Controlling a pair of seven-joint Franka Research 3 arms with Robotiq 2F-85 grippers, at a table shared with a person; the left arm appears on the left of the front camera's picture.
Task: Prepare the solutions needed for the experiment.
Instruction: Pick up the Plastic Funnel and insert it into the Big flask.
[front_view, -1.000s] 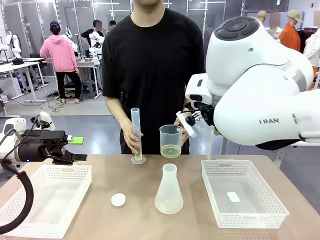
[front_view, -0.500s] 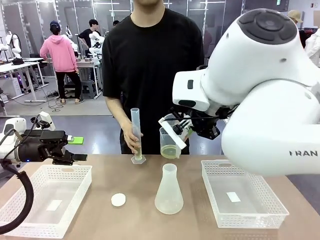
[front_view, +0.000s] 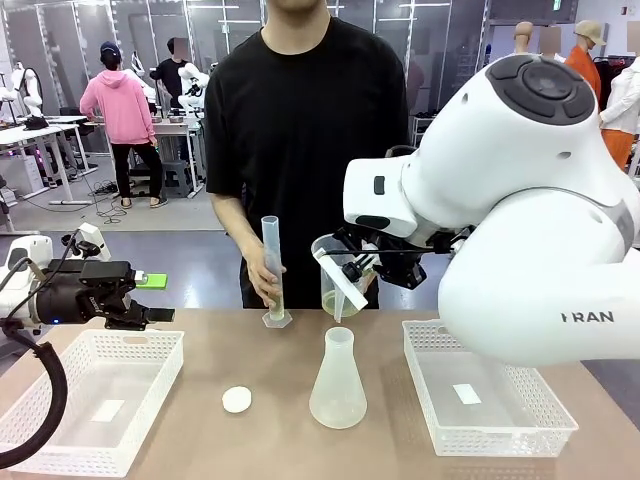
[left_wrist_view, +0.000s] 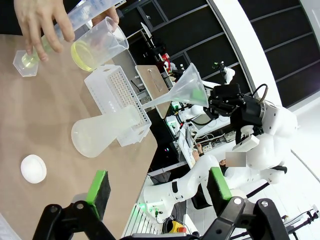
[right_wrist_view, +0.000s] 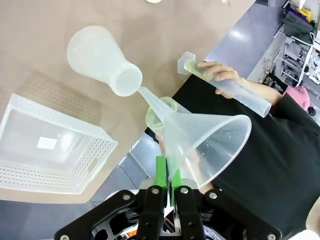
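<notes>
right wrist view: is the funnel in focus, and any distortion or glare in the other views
Right wrist view: the funnel and the flask are both sharp, no motion blur. Left wrist view: wide-angle, the scene tilted, far lines bowed. Front view: even light, soft shadows, no strong glare on the table.
</notes>
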